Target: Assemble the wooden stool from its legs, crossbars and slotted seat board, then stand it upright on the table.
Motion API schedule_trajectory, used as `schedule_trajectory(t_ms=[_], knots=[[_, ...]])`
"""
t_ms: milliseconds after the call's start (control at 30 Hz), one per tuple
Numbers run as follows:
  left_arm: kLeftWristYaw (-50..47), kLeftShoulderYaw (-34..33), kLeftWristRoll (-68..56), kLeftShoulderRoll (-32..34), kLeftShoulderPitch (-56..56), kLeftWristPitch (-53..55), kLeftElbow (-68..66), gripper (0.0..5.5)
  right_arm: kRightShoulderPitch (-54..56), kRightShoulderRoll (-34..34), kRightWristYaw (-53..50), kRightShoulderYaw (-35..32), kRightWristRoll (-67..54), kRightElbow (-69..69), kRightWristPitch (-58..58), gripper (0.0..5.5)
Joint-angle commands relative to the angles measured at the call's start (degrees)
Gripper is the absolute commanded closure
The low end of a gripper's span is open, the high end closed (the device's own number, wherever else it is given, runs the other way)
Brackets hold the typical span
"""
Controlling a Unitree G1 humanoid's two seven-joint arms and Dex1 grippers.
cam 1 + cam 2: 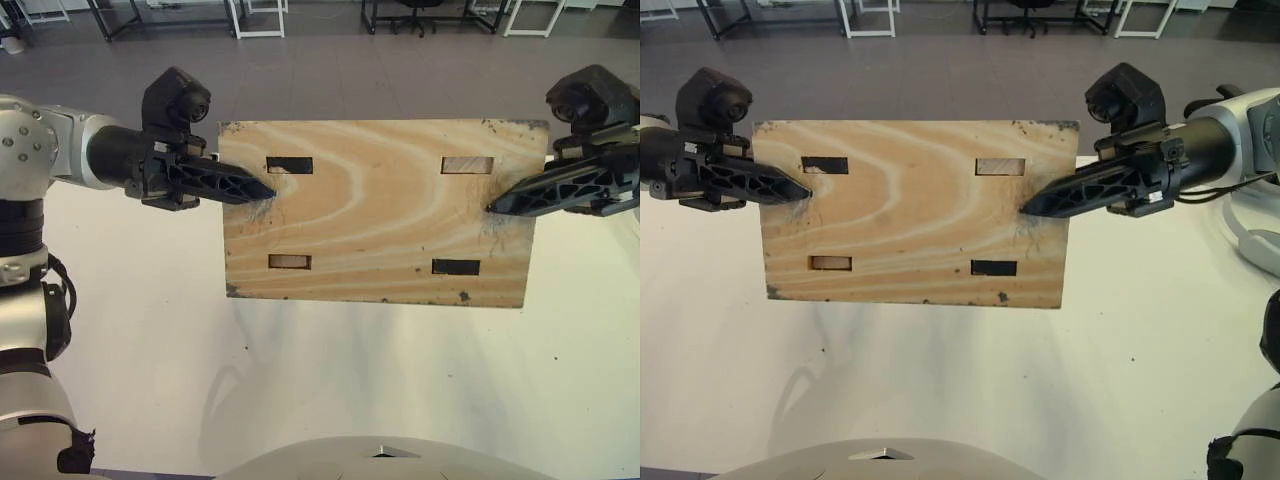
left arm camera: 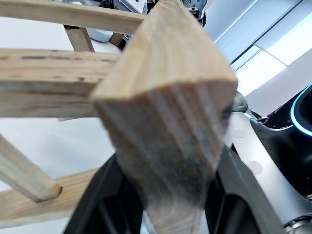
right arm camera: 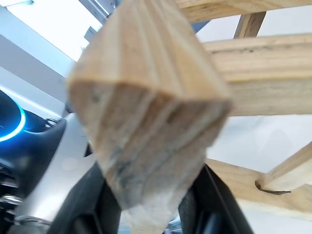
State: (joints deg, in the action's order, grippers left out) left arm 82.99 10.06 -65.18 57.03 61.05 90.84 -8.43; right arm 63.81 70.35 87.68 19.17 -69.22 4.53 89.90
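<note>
The slotted seat board (image 1: pixel 380 210) is tilted, its face toward me, lifted above the white table (image 1: pixel 350 390), where its shadow falls. My left gripper (image 1: pixel 268 192) is shut on its left edge and my right gripper (image 1: pixel 492 208) on its right edge. Two of the slots look dark, and two show pale wood inside. In the left wrist view the board's edge (image 2: pixel 165 122) sits between black fingers (image 2: pixel 97 204), with a crossbar (image 2: pixel 53 14) and a leg (image 2: pixel 24 178) under the board. The right wrist view shows the opposite board edge (image 3: pixel 146 122) clamped, with crossbars (image 3: pixel 263 78) beyond.
The table stretches bare in front of and beneath the board. Past its far edge is grey floor (image 1: pixel 330 70), with white table frames (image 1: pixel 255 20) and a chair base (image 1: pixel 410 15) at the back of the room.
</note>
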Motion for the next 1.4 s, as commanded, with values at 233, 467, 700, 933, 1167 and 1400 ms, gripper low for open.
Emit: schedule_trajectory(t_ms=[233,467,700,933,1167,1400], knots=[[9.06,32.23,-26.21,0.71,14.02,1.65,-15.35,4.19,-8.24,7.83,-3.86,15.79,-43.72,-1.08,0.91,4.17],[1.90,31.41,-20.90,1.20,3.35,1.64,-12.89,3.43,-33.25,2.37,-26.49,8.38,-43.76,2.16,-11.99,3.39],[-4.01,18.46,-9.22,0.85,-4.89,0.85,-18.02,2.28,-38.29,2.02,-34.56,-4.93,-42.65,10.45,-9.61,2.17],[-6.02,4.22,4.15,5.45,-14.99,-11.87,-20.58,1.08,-52.87,-3.04,-37.81,-25.22,-29.14,15.94,-20.80,0.87],[-40.30,-18.07,25.30,-9.79,-32.61,-69.00,-26.34,0.42,-58.34,-28.44,-57.46,-28.96,14.96,10.61,-70.90,0.50],[-67.48,-15.50,44.73,-25.20,-40.34,-94.76,-26.97,0.42,-47.25,-40.14,-66.00,-27.90,35.99,26.31,-94.83,0.50]])
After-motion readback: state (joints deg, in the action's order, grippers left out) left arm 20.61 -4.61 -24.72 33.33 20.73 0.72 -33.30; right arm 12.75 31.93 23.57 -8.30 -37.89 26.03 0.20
